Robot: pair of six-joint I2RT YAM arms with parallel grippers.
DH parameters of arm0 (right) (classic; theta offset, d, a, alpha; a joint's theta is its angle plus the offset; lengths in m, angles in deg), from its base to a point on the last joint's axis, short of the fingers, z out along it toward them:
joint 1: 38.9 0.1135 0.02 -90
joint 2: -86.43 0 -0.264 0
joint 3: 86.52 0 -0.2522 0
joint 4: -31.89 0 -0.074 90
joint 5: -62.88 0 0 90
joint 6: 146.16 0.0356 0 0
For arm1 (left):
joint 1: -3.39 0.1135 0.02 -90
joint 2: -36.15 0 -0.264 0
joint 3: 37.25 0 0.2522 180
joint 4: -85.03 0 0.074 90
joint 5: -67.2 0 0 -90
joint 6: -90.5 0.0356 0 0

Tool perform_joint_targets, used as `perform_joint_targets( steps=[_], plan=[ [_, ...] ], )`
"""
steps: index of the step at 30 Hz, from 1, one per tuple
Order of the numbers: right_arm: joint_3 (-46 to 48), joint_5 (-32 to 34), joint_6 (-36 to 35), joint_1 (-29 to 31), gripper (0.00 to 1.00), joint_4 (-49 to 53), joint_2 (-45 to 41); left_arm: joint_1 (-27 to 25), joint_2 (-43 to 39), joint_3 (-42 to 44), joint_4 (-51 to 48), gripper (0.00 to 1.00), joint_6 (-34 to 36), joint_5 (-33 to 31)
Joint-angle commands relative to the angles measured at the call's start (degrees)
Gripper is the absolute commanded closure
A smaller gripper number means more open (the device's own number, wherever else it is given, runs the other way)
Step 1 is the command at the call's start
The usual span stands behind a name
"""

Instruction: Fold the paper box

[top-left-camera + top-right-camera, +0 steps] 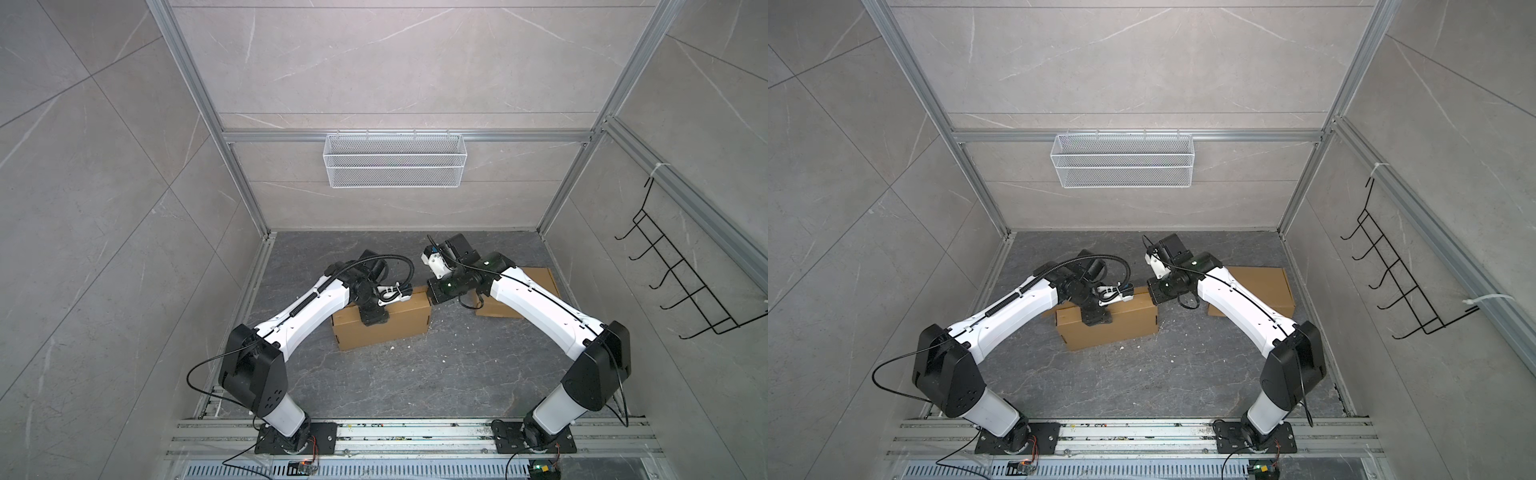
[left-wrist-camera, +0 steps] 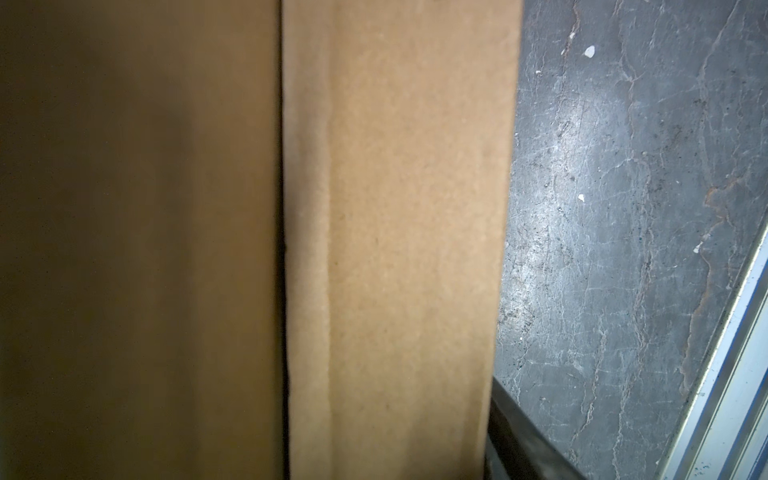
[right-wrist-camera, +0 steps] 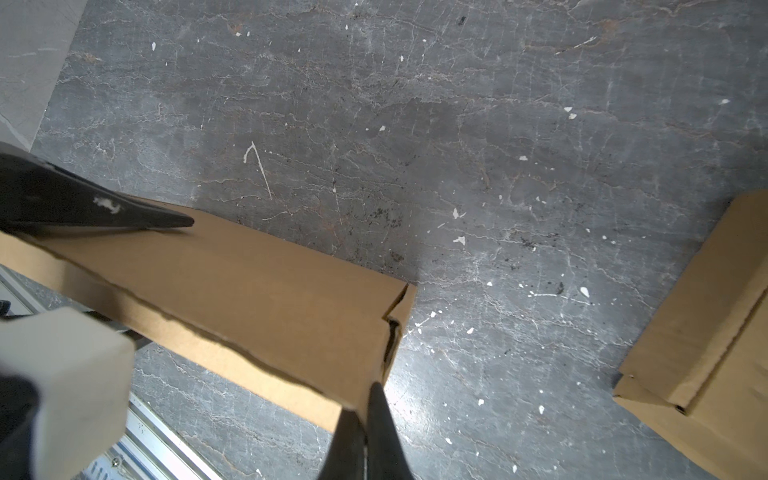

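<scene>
The brown paper box (image 1: pixel 399 330) (image 1: pixel 1125 330) lies closed on the dark floor in the middle in both top views. My left gripper (image 1: pixel 374 321) (image 1: pixel 1096 318) points down onto its top near the middle. Its jaws stand wide apart astride the top panel (image 2: pixel 415 208). One dark finger (image 2: pixel 523 432) shows beside the panel's edge and the other is hidden. My right gripper (image 1: pixel 434 295) (image 1: pixel 1154 293) (image 3: pixel 368 395) is shut, tips against the corner of the box's (image 3: pixel 249 282) right end, where a flap seam gapes slightly.
A second piece of brown cardboard (image 1: pixel 536 282) (image 3: pixel 706 332) lies flat at the right, partly under my right arm. A white wire basket (image 1: pixel 395 160) hangs on the back wall and a black hook rack (image 1: pixel 673 266) on the right wall. Aluminium rails (image 1: pixel 415 436) edge the floor.
</scene>
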State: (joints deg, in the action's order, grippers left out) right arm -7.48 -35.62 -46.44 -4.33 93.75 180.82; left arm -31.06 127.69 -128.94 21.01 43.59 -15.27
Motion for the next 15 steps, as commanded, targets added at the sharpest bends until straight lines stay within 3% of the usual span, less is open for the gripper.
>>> perform_joint_targets(
  steps=[1,15],
  plan=[
    [0.73,0.56,0.45,0.75,1.0,1.48,0.2,0.58,-1.46,-0.8,1.03,0.33,-1.22,-1.18],
    [0.53,0.41,0.83,0.75,1.0,1.25,0.75,0.85,-6.15,-0.9,0.78,0.27,-3.07,1.56]
  ],
)
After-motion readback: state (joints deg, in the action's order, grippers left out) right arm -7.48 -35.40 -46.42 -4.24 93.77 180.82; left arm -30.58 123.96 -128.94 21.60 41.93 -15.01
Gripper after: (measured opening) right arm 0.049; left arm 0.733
